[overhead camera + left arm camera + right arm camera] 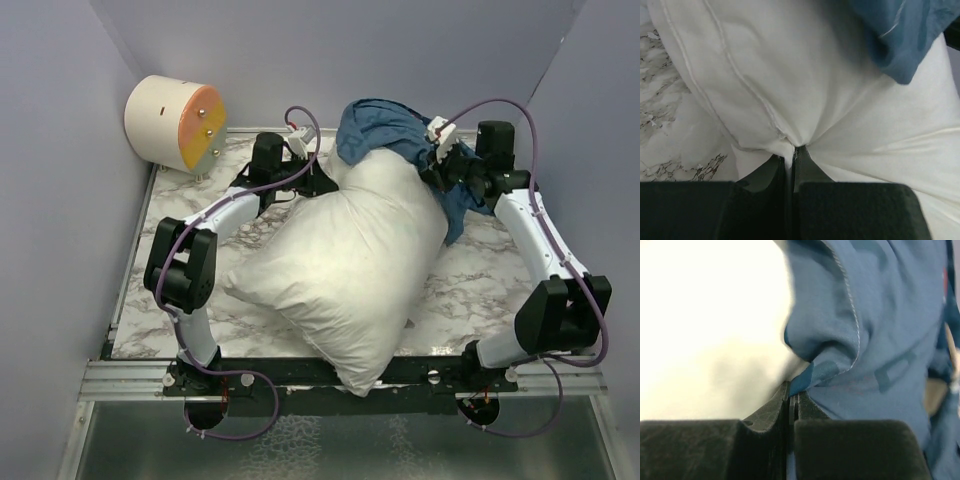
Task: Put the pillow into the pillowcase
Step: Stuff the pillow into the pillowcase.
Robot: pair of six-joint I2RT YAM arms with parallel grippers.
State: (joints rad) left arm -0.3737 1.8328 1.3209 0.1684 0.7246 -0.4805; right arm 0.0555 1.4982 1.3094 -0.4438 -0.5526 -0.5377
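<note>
At frame centre, the left gripper (794, 152) pinches a fold of the plump white stuffed pillow (350, 260), steadying it, while the right gripper (792, 392) clamps the blue printed fabric pillowcase (385, 125) hem over its upper end.

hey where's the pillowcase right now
In the top view the pillowcase is bunched at the table's far side, right of centre, over the pillow's far end, with the right gripper pinching its edge.
</note>
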